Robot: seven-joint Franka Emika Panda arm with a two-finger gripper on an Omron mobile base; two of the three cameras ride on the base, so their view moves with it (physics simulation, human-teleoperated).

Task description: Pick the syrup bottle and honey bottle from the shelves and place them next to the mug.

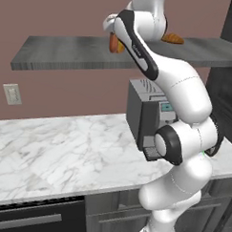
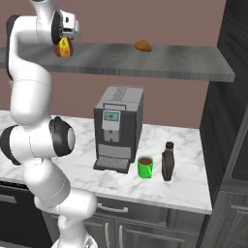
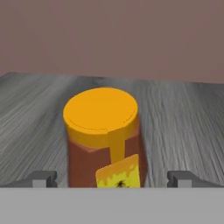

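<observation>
I see the hand (image 2: 66, 38) up at the shelf (image 2: 145, 60) by the honey bottle (image 2: 64, 48). On the worktop (image 2: 160, 186), the green mug (image 2: 145, 166) stands between the coffee machine (image 2: 117, 128) and the syrup bottle (image 2: 167, 162).

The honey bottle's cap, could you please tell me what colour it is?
Yellow-orange, on the honey bottle standing on the shelf; the hand view shows it best.

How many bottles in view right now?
2. The honey bottle stands on the shelf, between the open hand's fingertips. The syrup bottle stands on the countertop right beside the green mug. The arm may hide others.
</observation>
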